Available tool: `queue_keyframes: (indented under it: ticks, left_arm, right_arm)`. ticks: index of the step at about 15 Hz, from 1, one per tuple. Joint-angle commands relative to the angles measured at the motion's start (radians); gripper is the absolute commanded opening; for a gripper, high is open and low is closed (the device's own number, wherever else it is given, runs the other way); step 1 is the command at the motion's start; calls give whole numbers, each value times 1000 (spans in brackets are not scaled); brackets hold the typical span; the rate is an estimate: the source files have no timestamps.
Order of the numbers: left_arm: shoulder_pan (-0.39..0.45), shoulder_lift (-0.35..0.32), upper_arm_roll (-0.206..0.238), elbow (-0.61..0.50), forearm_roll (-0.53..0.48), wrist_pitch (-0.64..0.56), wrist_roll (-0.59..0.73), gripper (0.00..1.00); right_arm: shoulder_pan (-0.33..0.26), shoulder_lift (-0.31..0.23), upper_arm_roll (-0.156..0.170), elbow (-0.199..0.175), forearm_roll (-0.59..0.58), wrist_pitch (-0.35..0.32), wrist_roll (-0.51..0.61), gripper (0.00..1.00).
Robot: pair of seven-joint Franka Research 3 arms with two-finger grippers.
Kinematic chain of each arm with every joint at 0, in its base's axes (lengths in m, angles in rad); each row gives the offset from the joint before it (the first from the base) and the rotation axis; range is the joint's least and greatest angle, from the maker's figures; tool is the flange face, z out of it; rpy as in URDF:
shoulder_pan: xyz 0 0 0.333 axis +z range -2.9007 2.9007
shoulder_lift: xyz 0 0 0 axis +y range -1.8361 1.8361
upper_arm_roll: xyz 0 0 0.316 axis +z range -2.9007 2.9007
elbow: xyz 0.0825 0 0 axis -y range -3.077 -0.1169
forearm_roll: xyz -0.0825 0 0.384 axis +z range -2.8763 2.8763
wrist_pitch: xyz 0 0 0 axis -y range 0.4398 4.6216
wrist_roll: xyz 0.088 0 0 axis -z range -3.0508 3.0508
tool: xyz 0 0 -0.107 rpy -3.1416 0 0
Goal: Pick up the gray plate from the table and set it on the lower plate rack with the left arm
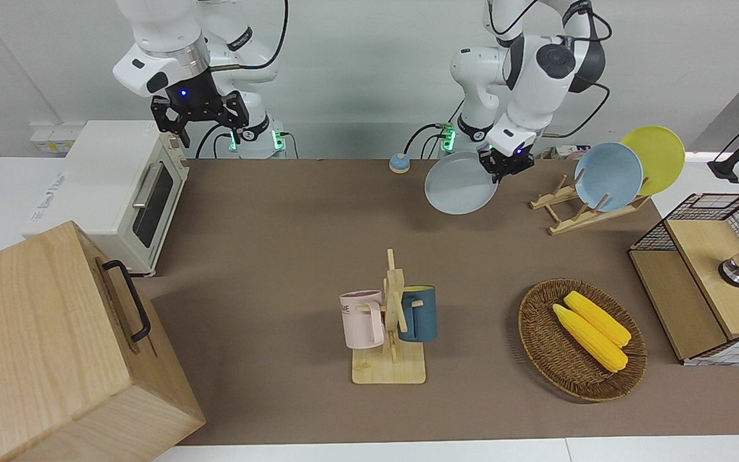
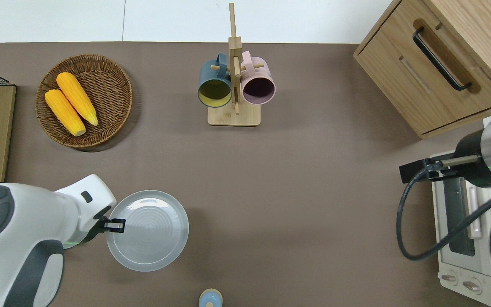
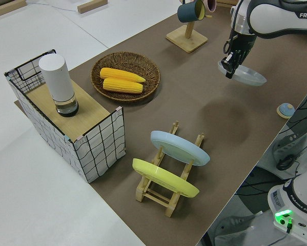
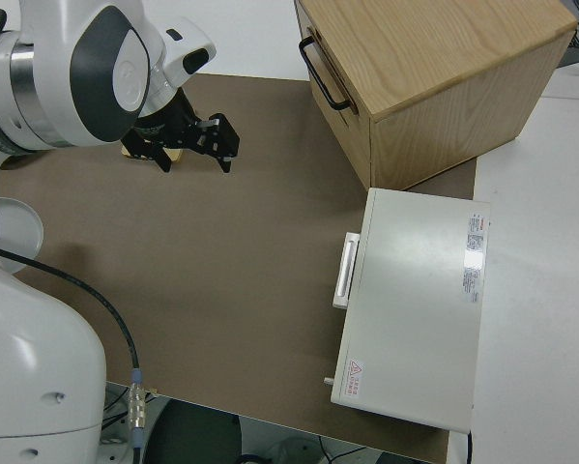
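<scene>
My left gripper (image 1: 503, 164) (image 2: 116, 224) (image 3: 229, 68) is shut on the rim of the gray plate (image 1: 459, 185) (image 2: 148, 231) (image 3: 249, 76). The plate hangs tilted in the air over the brown mat of the table (image 1: 280, 256), near the robots' edge and toward the left arm's end; its shadow lies on the mat below. The lower plate rack (image 1: 568, 221) (image 3: 163, 197) stands closer to the left arm's end of the table, with a light-blue plate (image 1: 608, 176) (image 3: 179, 147) and a yellow plate (image 1: 655, 157) (image 3: 163, 178) in its slots. The right arm is parked, its gripper (image 1: 201, 119) (image 4: 188, 145) open.
A wooden mug stand (image 1: 392, 321) with a pink and a blue mug stands mid-table. Toward the left arm's end are a wicker basket (image 1: 539, 333) of corn and a wire-walled box (image 1: 696, 282). A toaster oven (image 1: 119, 186) and a wooden drawer cabinet (image 1: 55, 346) occupy the right arm's end. A small blue knob (image 1: 399, 163) sits beside the plate.
</scene>
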Motion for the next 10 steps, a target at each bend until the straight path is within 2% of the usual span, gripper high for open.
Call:
queue_keyframes:
  ticks: [1,5,10]
  left_arm:
    - [17,6,5,117,13,-125,-6,0]
    - [18,6,6,188,111,-216,-20,0]
    - [20,1,9,240,252,-263,-32,0]
  right_arm:
    - [-10,-2,4,6,10,-13,-1,990]
    - [-10,-2,6,6,10,-13,-1,990]
    - [-10,-2,6,6,10,-13,-1,990]
